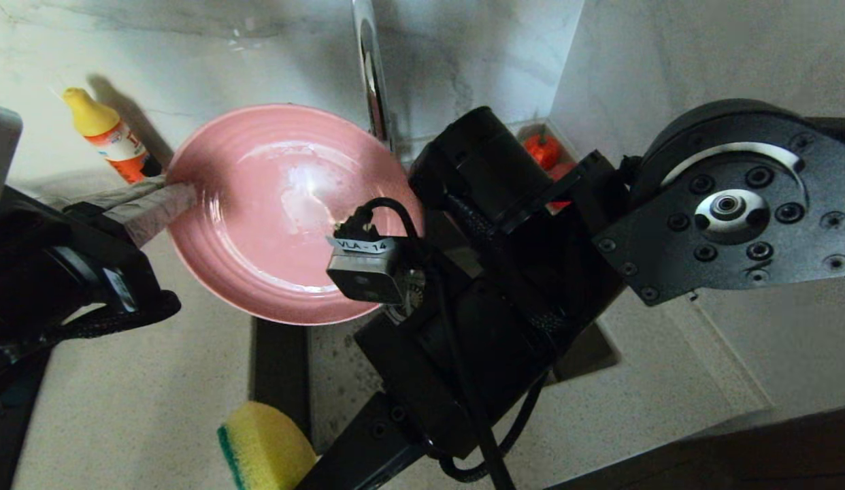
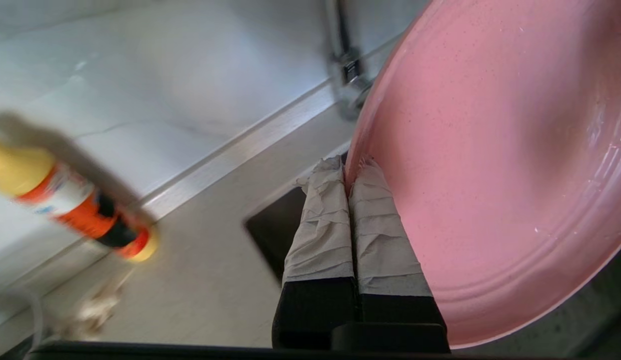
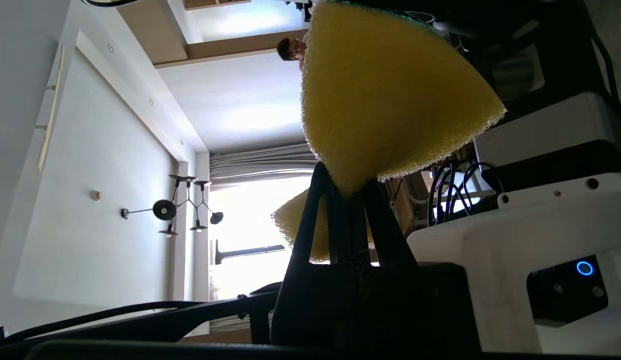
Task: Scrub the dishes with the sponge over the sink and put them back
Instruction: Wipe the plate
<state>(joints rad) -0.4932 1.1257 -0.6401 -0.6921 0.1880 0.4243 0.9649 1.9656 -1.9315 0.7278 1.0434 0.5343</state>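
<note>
A pale speckled stone countertop (image 1: pixel 157 381) carries the scene, with the dark sink (image 1: pixel 341 381) sunk into it at centre. At the far left, against the marble wall, an orange bottle with a yellow cap (image 1: pixel 109 136) stands on it.

Head view: the scene is seen from above, looking steeply down onto the worktop (image 1: pixel 157 381) and sink (image 1: pixel 341 381) — the right arm's housing fills the near foreground.
Left wrist view: taken from behind the jaws, close in, facing along them to the pink plate (image 2: pixel 495 165) and the wall.
Right wrist view: aimed upward at the room's ceiling (image 3: pixel 230 100), the sponge (image 3: pixel 385 100) very near.
Shared: plate and orange bottle (image 1: pixel 109 136) are seen in head and left wrist views — the sponge in head and right wrist views.
</note>
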